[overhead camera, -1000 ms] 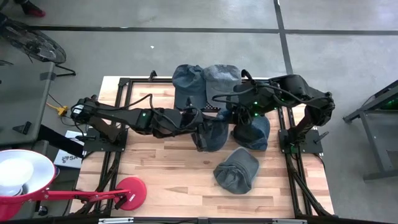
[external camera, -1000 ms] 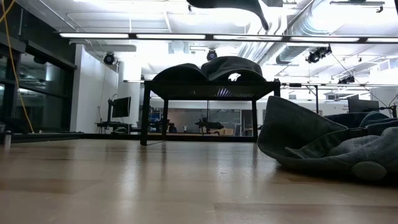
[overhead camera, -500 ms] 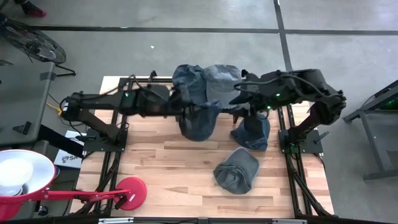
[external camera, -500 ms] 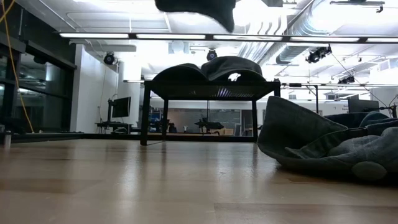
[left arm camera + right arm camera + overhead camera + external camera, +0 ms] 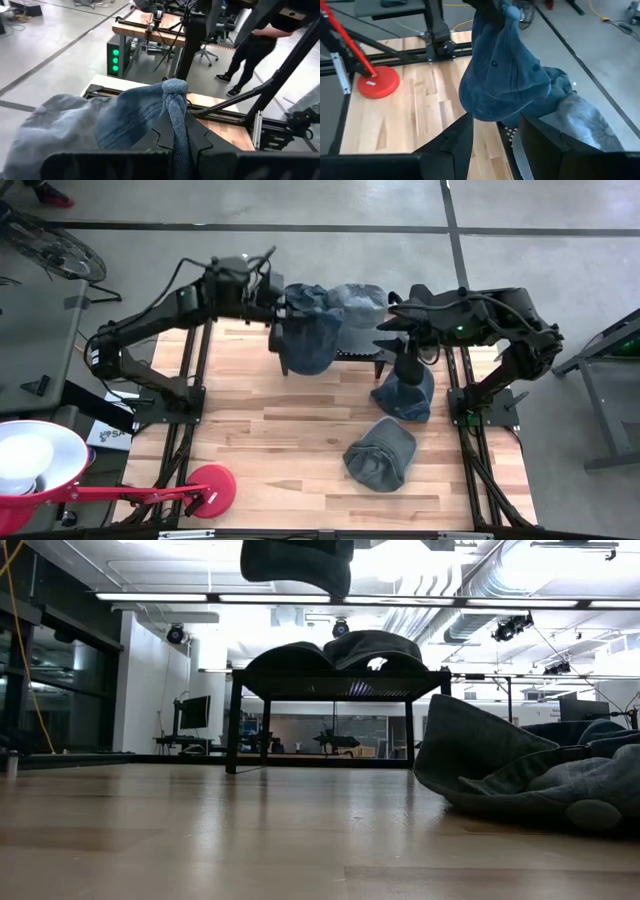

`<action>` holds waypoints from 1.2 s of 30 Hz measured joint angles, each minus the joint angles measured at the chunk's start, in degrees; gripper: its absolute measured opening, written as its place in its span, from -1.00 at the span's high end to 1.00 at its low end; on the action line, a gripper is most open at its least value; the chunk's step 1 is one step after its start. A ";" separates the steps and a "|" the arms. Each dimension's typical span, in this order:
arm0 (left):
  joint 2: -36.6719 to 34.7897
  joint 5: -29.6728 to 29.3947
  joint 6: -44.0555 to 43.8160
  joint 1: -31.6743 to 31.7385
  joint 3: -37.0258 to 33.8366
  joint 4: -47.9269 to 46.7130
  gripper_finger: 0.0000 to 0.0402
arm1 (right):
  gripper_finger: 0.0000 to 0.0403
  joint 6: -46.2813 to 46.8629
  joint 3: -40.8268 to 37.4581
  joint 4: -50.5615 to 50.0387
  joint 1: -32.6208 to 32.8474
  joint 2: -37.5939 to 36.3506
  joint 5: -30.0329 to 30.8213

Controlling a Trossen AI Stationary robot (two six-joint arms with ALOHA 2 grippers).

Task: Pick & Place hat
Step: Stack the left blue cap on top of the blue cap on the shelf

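Note:
A blue denim hat hangs from my left gripper, which is shut on it high above the table's far side. It hangs just in front of the black rack. Two more hats lie draped over the rack's top. In the low view the held hat shows at the top, above the rack. My right gripper hovers open beside the rack, over another hat. In the right wrist view its fingers stand apart, touching nothing, and the held hat hangs beyond them. My left gripper pinches a bunched fold of the hat's cloth between its two fingers. The fold's knotted end sticks out past the fingertips. The hat is lifted clear of the table and hangs slack below the gripper.
Two hats lie on the right half of the table, one below my right gripper and one nearer the near edge. A red lamp base stands at the near left. Bare wood lies left of centre. A person stands beyond the table.
My left gripper has risen and swung from the table's middle toward the far edge, carrying the hat up to the rack's front. The hat was already hanging high over the table and is now slightly higher. My right arm has drawn back slightly toward the far edge.

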 joint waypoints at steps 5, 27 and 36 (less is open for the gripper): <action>0.74 7.89 0.71 7.50 -0.04 -0.96 1.00 | 0.24 1.95 0.00 0.00 0.00 0.00 2.91; 4.54 28.11 0.38 19.81 -0.02 2.02 1.00 | 0.25 8.04 0.00 0.00 -0.02 0.00 9.80; 6.40 28.60 -2.50 19.83 -0.04 4.66 1.00 | 0.25 9.50 0.00 0.00 -0.02 0.07 10.36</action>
